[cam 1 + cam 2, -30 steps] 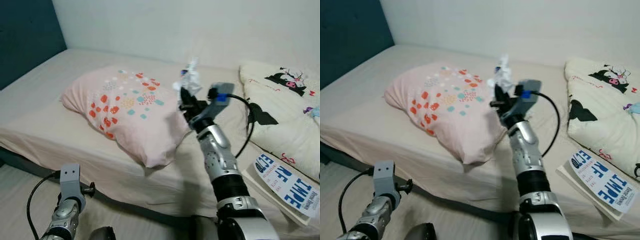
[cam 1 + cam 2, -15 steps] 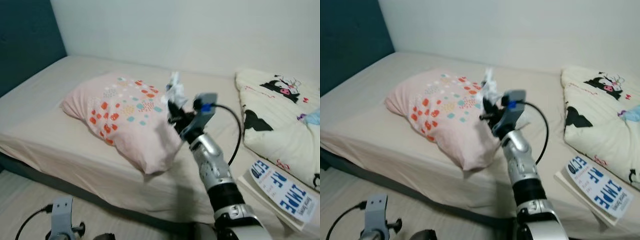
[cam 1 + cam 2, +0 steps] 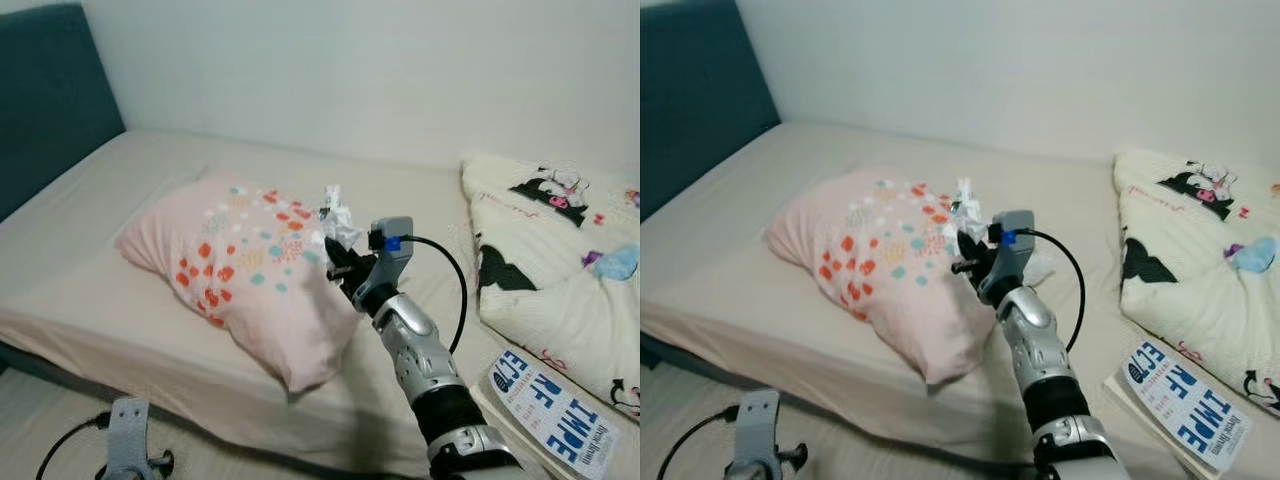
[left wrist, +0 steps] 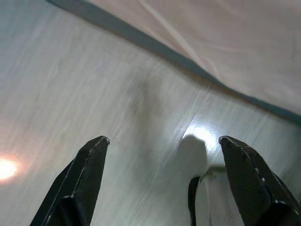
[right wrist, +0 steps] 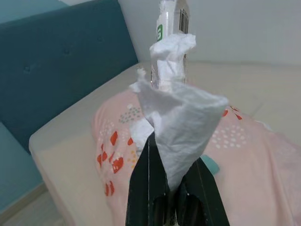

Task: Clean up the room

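My right gripper is raised above the bed, shut on a crumpled white tissue with a wrapper. In the right wrist view the tissue and wrapper stand up from between the closed fingers. The held trash hangs over the right end of a pink pillow with red and teal spots. My left gripper hangs low over the wooden floor beside the bed, open with nothing between its fingers.
The beige bed has a teal headboard on the left. A cream cartoon-print blanket lies at the right, and a white and blue booklet lies near the bed's front right edge.
The camera has pulled back and shifted. My right gripper, still holding the tissue, has moved only a little. The left arm has dropped lower in the picture.
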You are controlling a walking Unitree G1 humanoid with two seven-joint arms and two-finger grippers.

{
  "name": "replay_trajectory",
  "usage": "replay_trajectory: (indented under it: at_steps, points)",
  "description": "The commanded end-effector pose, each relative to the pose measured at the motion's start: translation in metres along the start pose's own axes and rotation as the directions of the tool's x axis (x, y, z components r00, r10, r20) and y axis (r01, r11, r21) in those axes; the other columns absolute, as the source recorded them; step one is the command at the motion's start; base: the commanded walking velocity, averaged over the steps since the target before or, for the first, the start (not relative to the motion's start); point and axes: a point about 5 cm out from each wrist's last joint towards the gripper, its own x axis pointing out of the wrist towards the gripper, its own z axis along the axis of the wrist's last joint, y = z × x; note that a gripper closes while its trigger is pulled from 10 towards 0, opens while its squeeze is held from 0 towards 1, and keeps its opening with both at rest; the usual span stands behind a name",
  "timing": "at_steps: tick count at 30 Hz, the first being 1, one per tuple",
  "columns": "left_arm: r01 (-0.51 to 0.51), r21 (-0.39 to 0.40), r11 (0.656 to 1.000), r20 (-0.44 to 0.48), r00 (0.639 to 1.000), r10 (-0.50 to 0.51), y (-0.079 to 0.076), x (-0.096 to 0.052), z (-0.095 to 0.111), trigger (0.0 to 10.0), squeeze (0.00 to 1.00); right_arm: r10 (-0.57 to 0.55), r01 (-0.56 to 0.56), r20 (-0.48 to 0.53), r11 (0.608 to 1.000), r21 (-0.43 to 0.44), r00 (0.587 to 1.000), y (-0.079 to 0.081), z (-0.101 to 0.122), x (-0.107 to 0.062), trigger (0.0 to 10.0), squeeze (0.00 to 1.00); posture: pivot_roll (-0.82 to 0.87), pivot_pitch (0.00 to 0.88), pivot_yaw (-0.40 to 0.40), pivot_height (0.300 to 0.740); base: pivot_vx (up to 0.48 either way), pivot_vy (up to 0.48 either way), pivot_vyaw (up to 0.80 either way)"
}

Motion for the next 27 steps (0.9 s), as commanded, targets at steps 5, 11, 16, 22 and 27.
replay_trajectory:
  at_steps: [5,11,16,22,27]
  points:
    - [0.009,0.019,1.0,-0.019,1.0,-0.008,0.003,-0.002,-0.01,10.0,0.0,-0.008,0.007,-0.078,1.0,-0.013,0.997,-0.002,-0.022,-0.009,10.0,0.0,0.1,0.0,-0.029,0.716,-0.426,0.0,0.0]
    - [0.008,0.051,0.999,-0.028,1.0,-0.007,0.004,-0.003,-0.015,10.0,0.0,-0.084,0.082,-0.201,0.996,-0.02,0.976,-0.017,-0.055,-0.028,10.0,0.0,0.1,0.0,-0.037,0.73,-0.057,0.0,0.0]
    - [0.017,0.062,0.998,-0.035,0.999,-0.015,0.002,-0.003,-0.017,10.0,0.0,-0.196,0.187,-0.446,0.98,-0.065,0.873,-0.039,-0.107,-0.075,10.0,0.0,0.1,0.0,-0.039,0.73,0.0,0.0,0.24]
    - [0.028,0.068,0.997,-0.038,0.999,-0.026,0.0,-0.003,-0.017,10.0,0.0,-0.278,0.239,-0.651,0.959,-0.151,0.707,-0.05,-0.149,-0.13,10.0,0.0,0.1,0.0,-0.046,0.73,0.0,0.0,0.7]
    - [0.033,0.066,0.997,-0.036,0.999,-0.03,-0.002,-0.003,-0.017,10.0,0.0,-0.282,0.247,-0.759,0.955,-0.163,0.587,-0.046,-0.174,-0.169,10.0,0.0,0.1,0.0,-0.052,0.73,0.0,0.0,0.7]
